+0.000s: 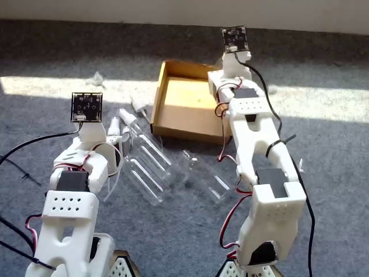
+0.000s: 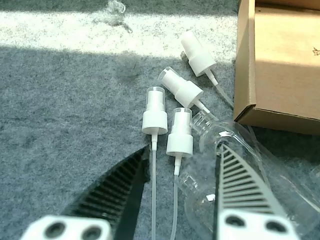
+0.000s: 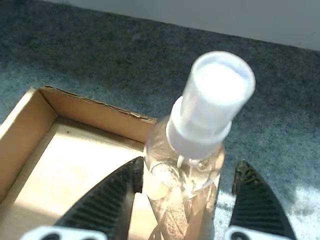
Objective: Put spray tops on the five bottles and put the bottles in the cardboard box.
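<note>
A clear bottle (image 3: pixel 182 165) with a white spray top (image 3: pixel 212 97) on it sits between the fingers of my right gripper (image 3: pixel 189 167), which is opening above the right side of the cardboard box (image 3: pixel 95 114). My left gripper (image 2: pixel 182 167) hangs open just over the carpet. Between its fingers lie a loose spray top (image 2: pixel 180 132) and the neck of a capless bottle (image 2: pixel 212 135). Several more spray tops (image 2: pixel 181 87) lie just beyond it. In the high view several clear bottles (image 1: pixel 147 158) lie on the carpet in front of the box (image 1: pixel 162 86).
The floor is grey carpet with a sunlit strip across the back. One more bottle (image 1: pixel 204 173) lies close to the right arm (image 1: pixel 256 150). Cables trail on the left. A bit of clear wrap (image 2: pixel 115 7) lies farther off.
</note>
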Controlling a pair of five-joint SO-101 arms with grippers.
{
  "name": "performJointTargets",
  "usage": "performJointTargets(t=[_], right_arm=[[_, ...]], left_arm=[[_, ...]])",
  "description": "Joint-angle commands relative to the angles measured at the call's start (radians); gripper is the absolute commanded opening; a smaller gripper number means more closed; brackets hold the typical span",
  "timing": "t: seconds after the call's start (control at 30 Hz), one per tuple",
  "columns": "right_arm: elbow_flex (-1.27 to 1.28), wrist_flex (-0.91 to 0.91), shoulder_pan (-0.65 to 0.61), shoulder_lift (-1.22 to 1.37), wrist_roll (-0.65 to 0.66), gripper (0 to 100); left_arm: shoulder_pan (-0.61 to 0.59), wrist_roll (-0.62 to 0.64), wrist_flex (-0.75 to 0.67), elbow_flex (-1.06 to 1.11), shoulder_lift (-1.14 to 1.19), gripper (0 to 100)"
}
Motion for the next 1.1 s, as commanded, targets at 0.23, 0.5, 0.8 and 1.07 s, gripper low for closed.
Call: performJointTargets(t=[0.23,0.5,0.8,1.07], right_arm=[[-0.059,0.005,-0.008,-0.022,-0.132,33.7],[-0.176,0.012,-0.004,-0.021,-0.129,33.7],[-0.338,0.127,-0.008,-0.022,-0.129,33.6],[-0.677,0.418,-0.004,-0.024,-0.135,33.5]], left_arm=[[-0.002,-0.005,-0.017,-0.005,-0.005,20],[-0.002,-0.005,-0.017,-0.005,-0.005,20],[-0.002,-0.006,-0.017,-0.005,-0.005,20],[-0.002,-0.006,-0.018,-0.005,-0.005,20]])
